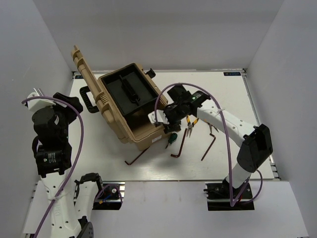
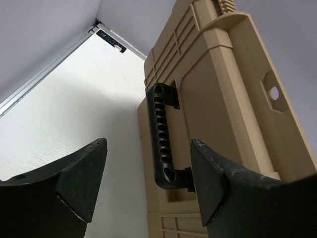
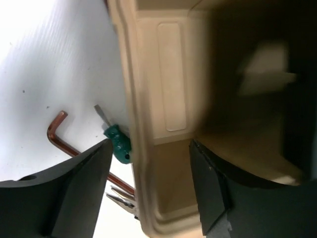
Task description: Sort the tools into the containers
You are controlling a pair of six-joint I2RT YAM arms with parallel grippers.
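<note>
Three thin L-shaped hex keys lie nearest us on the white table [image 1: 233, 89], all of them outside the box: the left hex key [image 1: 137, 157] just in front of the toolbox's near corner, the middle hex key [image 1: 179, 145] beside it, and the right hex key [image 1: 209, 147] a little apart. Just behind the middle one we see a stubby green screwdriver [image 1: 172, 139] lying close against the foot of the toolbox wall, and in the right wrist view it [image 3: 118, 144] sits beside a coppery hex key [image 3: 59, 134]. The yellow-handled pliers [image 1: 190, 123] lie on the table just beyond, under the right arm. We find the right gripper [image 1: 166, 124] at the box's near right corner, its jaws spread wide with nothing in them; in its wrist view the right gripper [image 3: 151, 148] straddles the tan wall, one finger over the table and one over the interior. The tan toolbox [image 1: 119, 126] stands open, with its black tray [image 1: 126, 91] inside. Further left, the left gripper [image 1: 69, 101] hangs beside the raised lid [image 1: 84, 69], jaws wide apart and empty, facing the black handle [image 2: 163, 139].
</note>
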